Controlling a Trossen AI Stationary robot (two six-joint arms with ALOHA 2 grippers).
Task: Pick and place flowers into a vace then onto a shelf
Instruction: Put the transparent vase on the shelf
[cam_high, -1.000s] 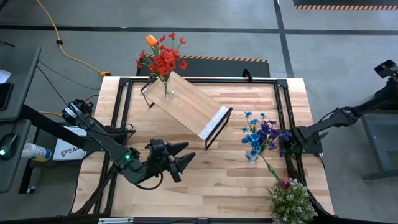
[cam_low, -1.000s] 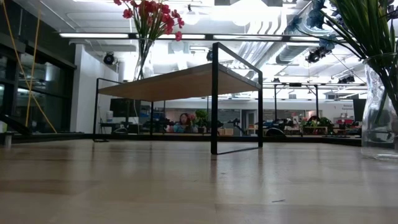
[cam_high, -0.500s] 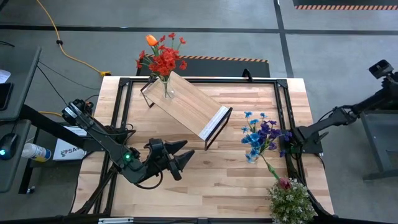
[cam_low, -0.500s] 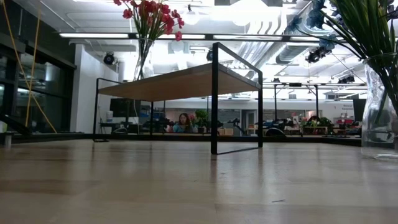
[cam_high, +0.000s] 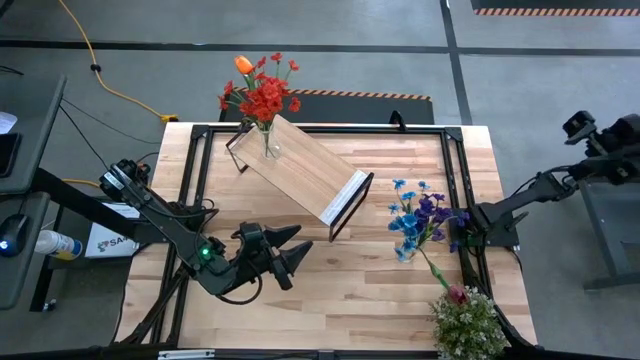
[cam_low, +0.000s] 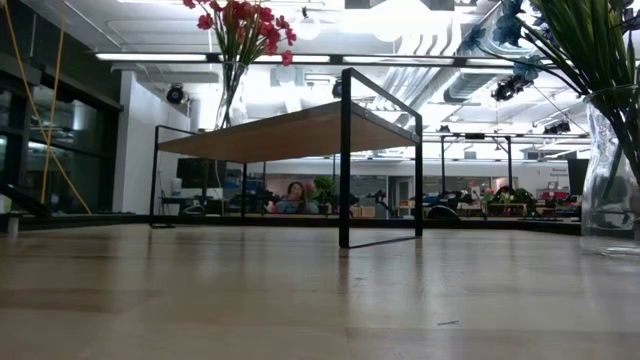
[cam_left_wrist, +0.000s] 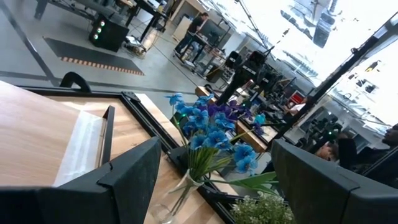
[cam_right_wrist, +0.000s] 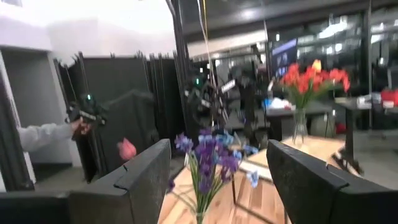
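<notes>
Left gripper is held spread and empty, shelf just ahead; right gripper spread off the table, well to the right of the blue flowers; a careless reach could topple the vase.

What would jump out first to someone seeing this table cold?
The red flowers in a glass vase, standing on the far end of the wooden shelf that sits slanted mid-table. Next, the blue and purple flowers in a second vase on the table's right side. The left gripper hovers open at the near left, empty.
</notes>
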